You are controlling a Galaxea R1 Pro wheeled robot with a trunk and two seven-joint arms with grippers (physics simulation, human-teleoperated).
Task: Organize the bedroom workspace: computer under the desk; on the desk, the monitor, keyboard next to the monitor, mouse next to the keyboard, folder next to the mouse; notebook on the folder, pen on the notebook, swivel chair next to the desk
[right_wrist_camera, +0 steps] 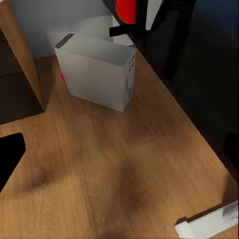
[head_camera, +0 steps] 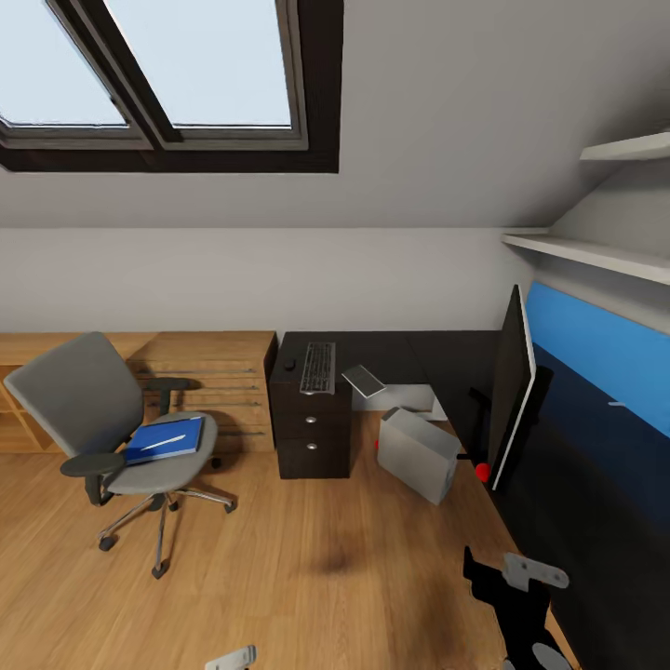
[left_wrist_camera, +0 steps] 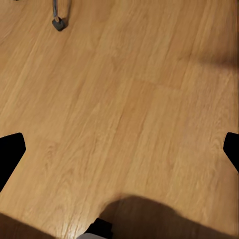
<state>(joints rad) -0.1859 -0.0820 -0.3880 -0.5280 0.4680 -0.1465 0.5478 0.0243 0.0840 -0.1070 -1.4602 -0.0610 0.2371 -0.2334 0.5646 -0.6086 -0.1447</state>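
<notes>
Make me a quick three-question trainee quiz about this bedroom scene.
1. True or false: the folder lies on the chair seat.
2. Where is the keyboard? A) on the floor B) on the desk above the drawers C) on the chair
3. What stands on the floor under the desk, near the monitor?

Key: 1 true; 2 B; 3 the computer.

Glossy black desk point(head_camera: 596, 521), smooth wood-plank floor point(head_camera: 307, 577), grey cloth swivel chair point(head_camera: 112, 419) on chrome base, matt grey computer point(head_camera: 417, 456)
</notes>
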